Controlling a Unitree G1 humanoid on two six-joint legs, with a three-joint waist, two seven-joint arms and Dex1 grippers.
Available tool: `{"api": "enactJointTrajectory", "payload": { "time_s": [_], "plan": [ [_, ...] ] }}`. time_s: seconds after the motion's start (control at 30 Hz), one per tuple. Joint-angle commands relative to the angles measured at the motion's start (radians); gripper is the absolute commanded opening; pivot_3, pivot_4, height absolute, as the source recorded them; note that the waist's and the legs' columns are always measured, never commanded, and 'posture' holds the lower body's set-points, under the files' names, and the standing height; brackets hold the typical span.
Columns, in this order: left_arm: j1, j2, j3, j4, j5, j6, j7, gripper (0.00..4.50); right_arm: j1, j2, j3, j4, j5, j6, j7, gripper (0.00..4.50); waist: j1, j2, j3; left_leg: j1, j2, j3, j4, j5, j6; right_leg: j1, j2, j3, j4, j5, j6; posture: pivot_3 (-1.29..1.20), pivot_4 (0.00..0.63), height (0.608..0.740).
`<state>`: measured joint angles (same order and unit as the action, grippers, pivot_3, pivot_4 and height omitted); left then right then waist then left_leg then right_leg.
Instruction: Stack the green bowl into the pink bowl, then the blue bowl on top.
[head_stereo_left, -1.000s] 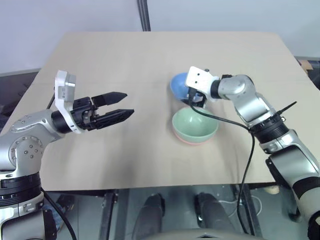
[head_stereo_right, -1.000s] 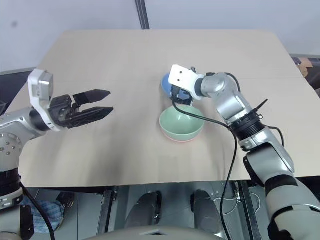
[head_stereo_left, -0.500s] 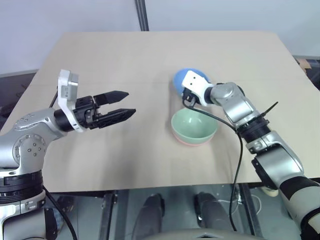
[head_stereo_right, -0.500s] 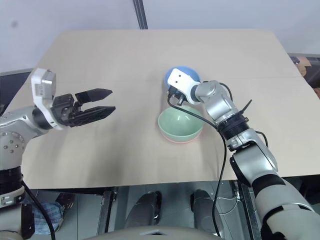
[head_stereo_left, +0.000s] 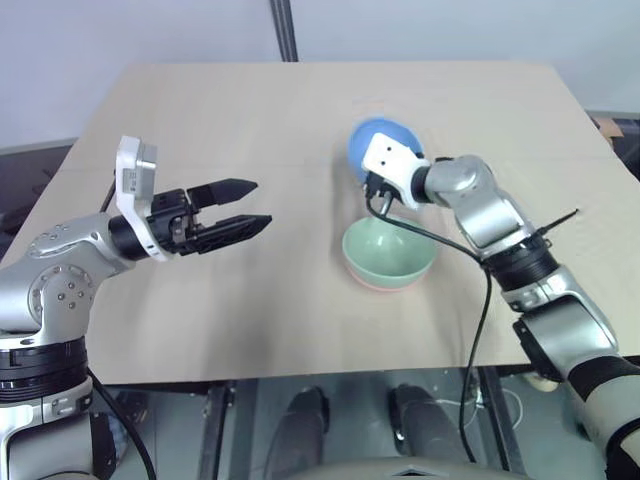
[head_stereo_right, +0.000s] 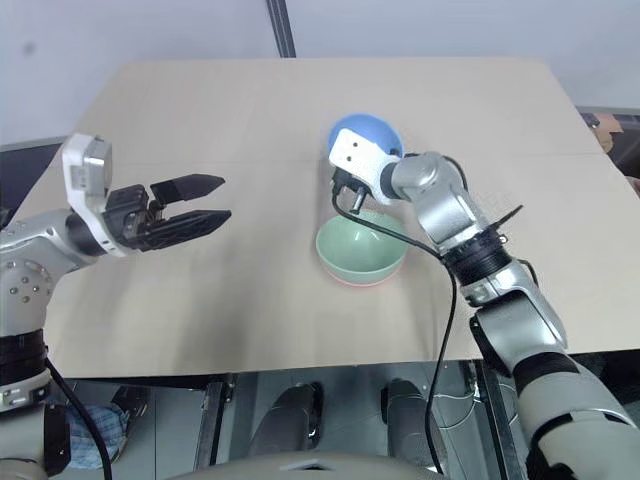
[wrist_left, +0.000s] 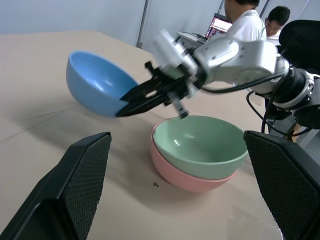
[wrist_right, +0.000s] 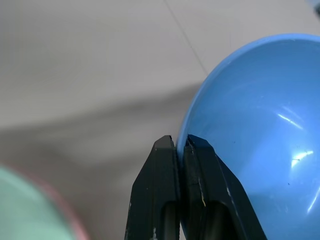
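While tilted off the table, blue bowl (wrist_left: 97, 82) rim clamped in right end effector (wrist_right: 180, 145).

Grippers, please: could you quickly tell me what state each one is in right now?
Left gripper: open, holding nothing.
Right gripper: fingers shut on the blue bowl rim, bowl tilted off the table.
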<state>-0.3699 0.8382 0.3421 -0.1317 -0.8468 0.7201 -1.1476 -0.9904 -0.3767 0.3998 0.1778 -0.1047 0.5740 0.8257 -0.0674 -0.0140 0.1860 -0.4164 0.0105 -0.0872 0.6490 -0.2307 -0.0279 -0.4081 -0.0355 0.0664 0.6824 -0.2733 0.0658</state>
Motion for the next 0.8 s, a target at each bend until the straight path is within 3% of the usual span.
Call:
{"api": "enactJointTrajectory", "payload": {
  "time_s": [0.03, 0.2, 0.4, 0.67, 0.7, 0.8],
  "plan": [
    [-0.011, 0.016, 0.008, -0.012, 0.001, -0.038, -0.032, 4.5, 0.001, -0.059, -0.053, -0.201, 0.049, 0.079, 0.072, 0.08, 0.001, 0.0, 0.0, 0.0, 0.0, 0.0, 0.0, 0.0, 0.0, 0.0, 0.0, 0.0, 0.0, 0.0, 0.0, 0.0, 0.15, 0.74],
    [-0.053, 0.021, -0.027, 0.033, 0.032, -0.093, -0.1, 4.5, 0.021, -0.167, -0.115, -0.468, 0.19, 0.248, 0.188, 0.08, 0.005, 0.0, 0.0, 0.0, 0.0, -0.001, 0.0, 0.0, 0.0, 0.0, 0.0, -0.001, 0.0, 0.0, 0.0, 0.0, 0.15, 0.74],
    [-0.152, 0.025, -0.119, 0.14, 0.103, -0.17, -0.224, 4.5, 0.094, -0.281, -0.103, -0.689, 0.319, 0.319, 0.276, 0.08, 0.007, 0.0, 0.0, 0.0, 0.0, 0.0, 0.0, 0.0, 0.0, 0.0, 0.0, -0.001, 0.0, 0.0, 0.0, 0.0, 0.15, 0.74],
    [-0.29, 0.002, -0.239, 0.255, 0.18, -0.224, -0.346, 4.5, 0.17, -0.344, -0.079, -0.809, 0.4, 0.387, 0.261, 0.08, 0.006, 0.0, 0.0, 0.0, 0.0, 0.0, 0.001, 0.0, 0.0, 0.0, 0.0, -0.001, 0.0, 0.0, 0.0, 0.0, 0.15, 0.74],
    [-0.303, -0.002, -0.249, 0.267, 0.188, -0.232, -0.356, 4.5, 0.174, -0.345, -0.079, -0.813, 0.408, 0.395, 0.253, 0.72, 0.006, 0.0, 0.0, 0.0, 0.0, 0.0, 0.001, 0.0, 0.0, 0.0, 0.0, -0.001, 0.0, 0.0, 0.0, 0.0, 0.15, 0.74],
    [-0.33, -0.013, -0.265, 0.296, 0.205, -0.243, -0.371, 4.5, 0.184, -0.371, -0.07, -0.826, 0.419, 0.395, 0.251, 1.89, 0.007, 0.0, 0.0, 0.0, 0.0, 0.0, 0.001, 0.0, 0.0, 0.0, 0.0, -0.001, 0.0, 0.0, 0.0, 0.0, 0.15, 0.74]
  ]
}}
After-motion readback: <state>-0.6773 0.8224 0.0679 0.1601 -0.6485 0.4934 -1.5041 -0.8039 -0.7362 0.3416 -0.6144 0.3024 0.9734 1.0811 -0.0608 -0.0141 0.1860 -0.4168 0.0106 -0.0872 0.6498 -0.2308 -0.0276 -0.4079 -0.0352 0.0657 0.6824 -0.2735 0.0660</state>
